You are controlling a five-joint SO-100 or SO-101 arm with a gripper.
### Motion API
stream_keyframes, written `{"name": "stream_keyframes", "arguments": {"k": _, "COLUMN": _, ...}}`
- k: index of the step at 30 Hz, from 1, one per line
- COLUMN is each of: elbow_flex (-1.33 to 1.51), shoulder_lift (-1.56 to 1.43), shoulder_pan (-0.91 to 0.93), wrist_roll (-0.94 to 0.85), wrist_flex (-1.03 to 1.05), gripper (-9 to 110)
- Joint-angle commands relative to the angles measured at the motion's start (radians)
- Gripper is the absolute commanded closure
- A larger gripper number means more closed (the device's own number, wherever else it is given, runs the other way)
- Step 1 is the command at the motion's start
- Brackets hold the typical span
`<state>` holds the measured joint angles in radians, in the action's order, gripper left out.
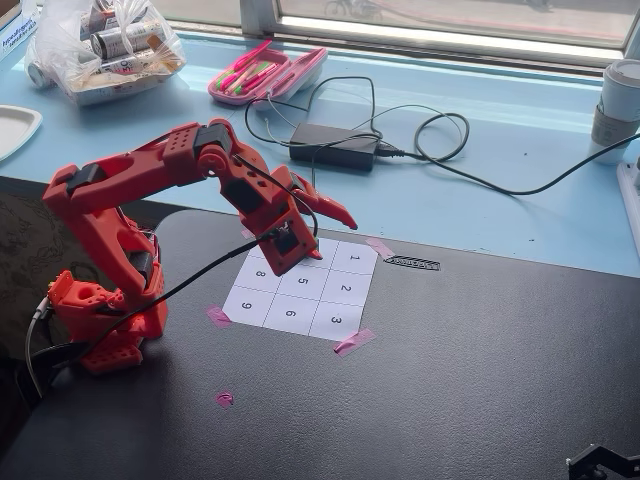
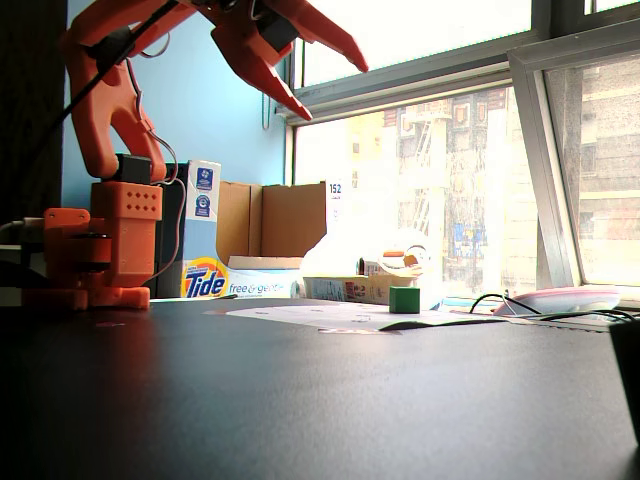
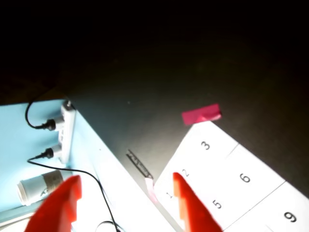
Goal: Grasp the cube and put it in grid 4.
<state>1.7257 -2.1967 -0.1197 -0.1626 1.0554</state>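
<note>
Covering most of the frame, the matte black surface (image 1: 480,370) carries the red 3D-printed arm (image 1: 120,230) and the white paper 3x3 numbered sheet (image 1: 300,290) taped down with pink tabs. Claw (image 2: 325,88) is raised well above the sheet, fingers spread apart, holding nothing. Small bright green plastic cube (image 2: 404,299) sits on the sheet in a fixed view from low down; which cell, can't tell. Grid 4 isn't visible, the arm hides it. My read: either cube already released, or grasp not started.
</note>
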Motion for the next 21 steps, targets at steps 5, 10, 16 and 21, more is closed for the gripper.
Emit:
{"name": "stream_keyframes", "arguments": {"k": 5, "elbow_flex": 0.376, "shoulder_lift": -0.262, "shoulder_pan": 0.181, "wrist_roll": 0.020, "wrist_flex": -0.178, "gripper": 74}}
{"name": "stream_keyframes", "arguments": {"k": 10, "elbow_flex": 0.635, "shoulder_lift": -0.434, "shoulder_pan": 0.204, "wrist_roll": 0.034, "wrist_flex": -0.225, "gripper": 76}}
{"name": "stream_keyframes", "arguments": {"k": 16, "elbow_flex": 0.893, "shoulder_lift": -0.589, "shoulder_pan": 0.186, "wrist_roll": 0.110, "wrist_flex": -0.204, "gripper": 76}}
{"name": "stream_keyframes", "arguments": {"k": 21, "elbow_flex": 1.022, "shoulder_lift": -0.666, "shoulder_pan": 0.170, "wrist_roll": 0.164, "wrist_flex": -0.199, "gripper": 76}}
